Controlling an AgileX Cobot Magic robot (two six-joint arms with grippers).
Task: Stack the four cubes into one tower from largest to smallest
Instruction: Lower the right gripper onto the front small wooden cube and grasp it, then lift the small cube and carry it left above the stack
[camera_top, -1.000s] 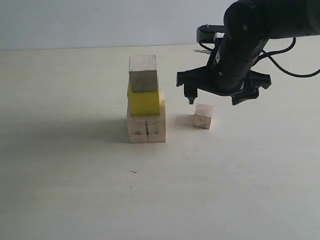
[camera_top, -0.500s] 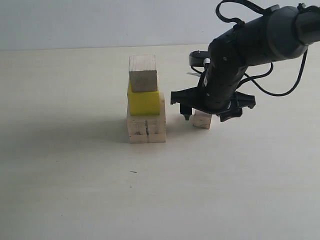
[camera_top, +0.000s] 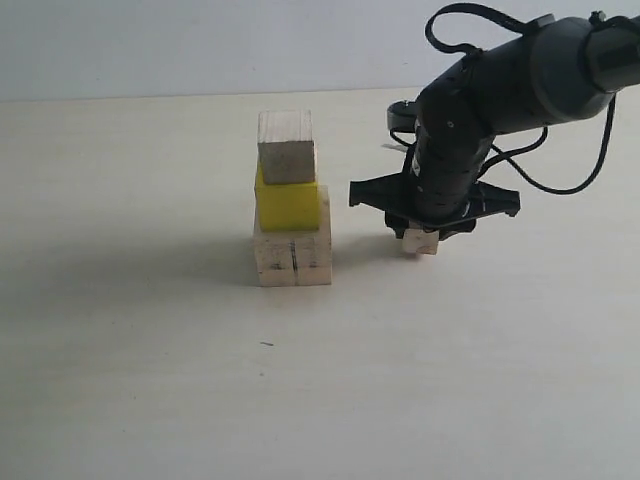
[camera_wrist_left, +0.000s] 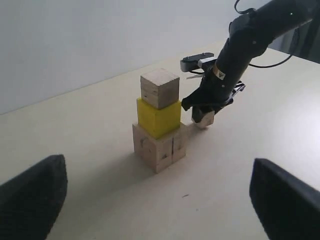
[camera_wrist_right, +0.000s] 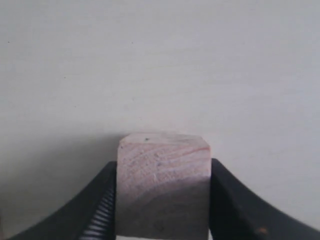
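Closure is the change: a second ago the right gripper (camera_top: 420, 238) hung above the small cube (camera_top: 421, 244) with its jaws spread, half a second ago it had dropped around that cube, and now its fingers (camera_wrist_right: 100, 200) press against two opposite sides of the pale wood, so the gripper holds it. In the exterior view the small cube also shows a little further right than before, and looks slightly tilted. Whether it has left the surface (camera_top: 150, 350) cannot be told. It is just to the right of the stack and apart from it. The stack has not moved. The large cube (camera_top: 292, 255), with a dark crack line down its front, sits on the surface. The yellow cube (camera_top: 288, 203) rests on it, and the medium cube (camera_top: 286, 148) rests on the yellow one, turned a little against it. The top of the medium cube is bare. The black arm (camera_top: 500, 90) reaches in from the upper right, and the gripper's body covers the upper part of the small cube in the exterior view, so only its lower corner shows. The left gripper (camera_wrist_left: 157, 200) hangs back from the stack, jaws spread wide and holding nothing. Its two fingers appear as dark blurs at the near edge of its own camera's picture.
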